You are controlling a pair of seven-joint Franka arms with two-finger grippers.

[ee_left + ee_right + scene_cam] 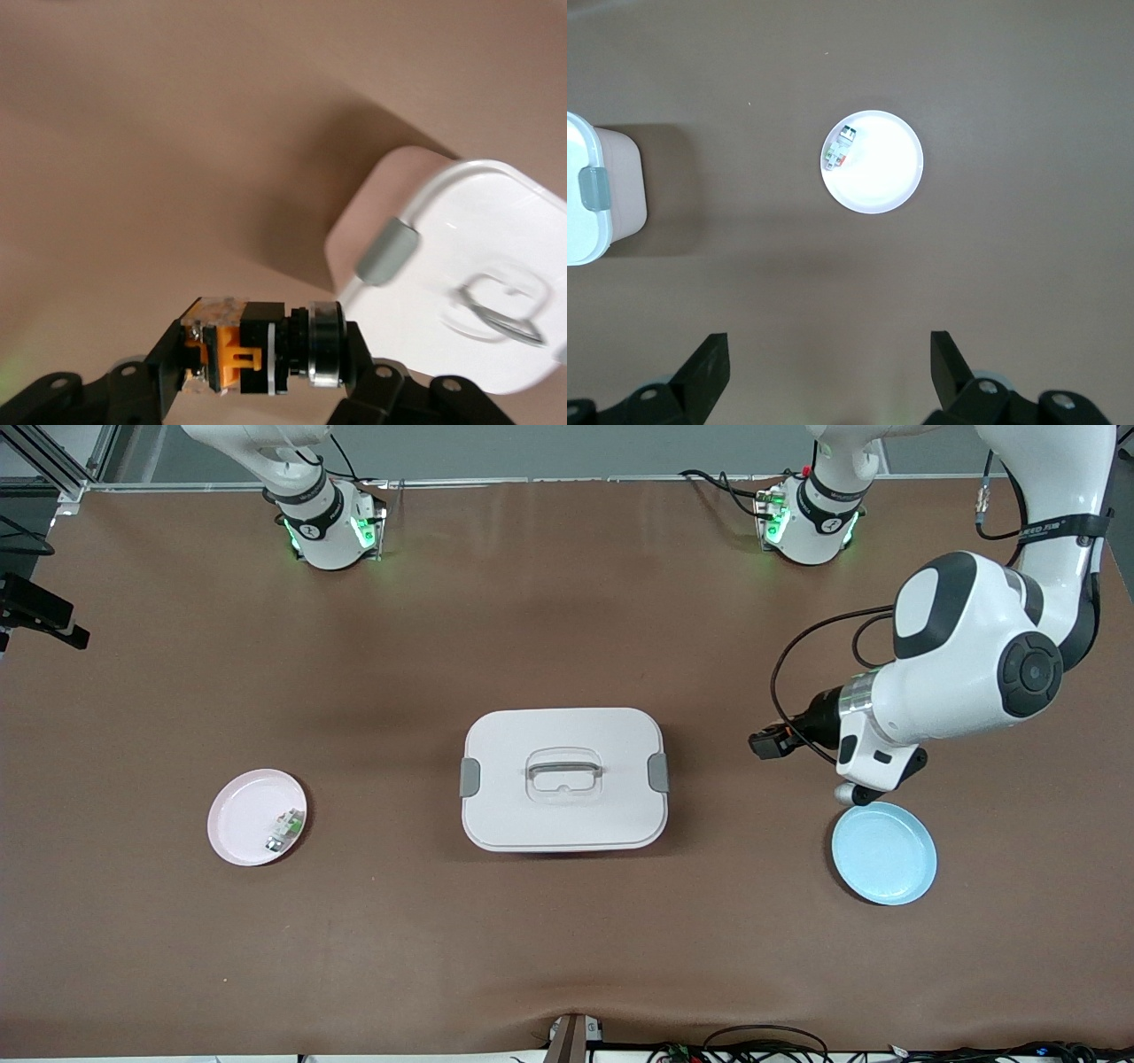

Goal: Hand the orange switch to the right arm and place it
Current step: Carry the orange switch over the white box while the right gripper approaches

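Observation:
The orange switch (261, 347), a stubby black cylinder with orange parts, is held sideways between the fingers of my left gripper (257, 354). In the front view the left gripper (769, 742) holds it in the air over bare table between the white lidded box (563, 779) and the blue plate (884, 853). My right gripper (830, 354) is open and empty, high over the table, looking down at the pink plate (881, 173). It shows in part at the left edge of the front view.
The pink plate (244, 819) at the right arm's end holds a small white-and-green component (283, 830), also seen in the right wrist view (840, 149). The white box with grey latches also shows in the left wrist view (461, 292).

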